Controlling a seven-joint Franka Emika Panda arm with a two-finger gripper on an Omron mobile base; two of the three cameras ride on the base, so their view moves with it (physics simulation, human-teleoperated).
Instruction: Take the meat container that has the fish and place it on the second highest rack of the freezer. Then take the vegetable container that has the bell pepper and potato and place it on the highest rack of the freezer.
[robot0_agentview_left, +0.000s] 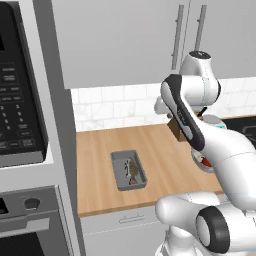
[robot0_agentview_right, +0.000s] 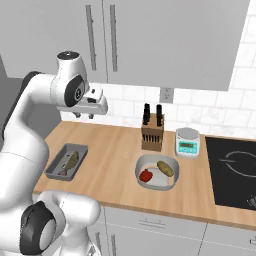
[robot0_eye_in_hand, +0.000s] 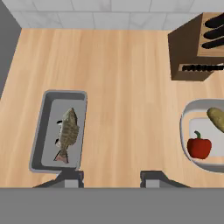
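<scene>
Jaws (robot0_eye_in_hand: 112, 178): hanging high over the desk (robot0_eye_in_hand: 127, 87), part-open with nothing between them, probably poised for a descent to the tray.
Meat container (robot0_eye_in_hand: 59, 130): grey tray at 9 o'clock in the hand view, flat on the desk, long side running front to back.
Fish (robot0_eye_in_hand: 67, 134): lying lengthwise inside that tray, not yet lifted.
Vegetable container (robot0_agentview_right: 156, 172): at 3 o'clock, well apart from the tray, waiting its turn.
Bell pepper (robot0_agentview_right: 146, 175), potato (robot0_agentview_right: 165, 168): side by side inside it.
Knife block (robot0_agentview_right: 152, 133): at 1 o'clock, near the wall.

Grey rectangular meat container (robot0_eye_in_hand: 40, 131) flat on the wooden surface (robot0_eye_in_hand: 122, 96), olive fish (robot0_eye_in_hand: 68, 133) inside, well apart from whitish vegetable container (robot0_eye_in_hand: 186, 131) holding red bell pepper (robot0_eye_in_hand: 199, 147), potato (robot0_eye_in_hand: 216, 119)
</scene>
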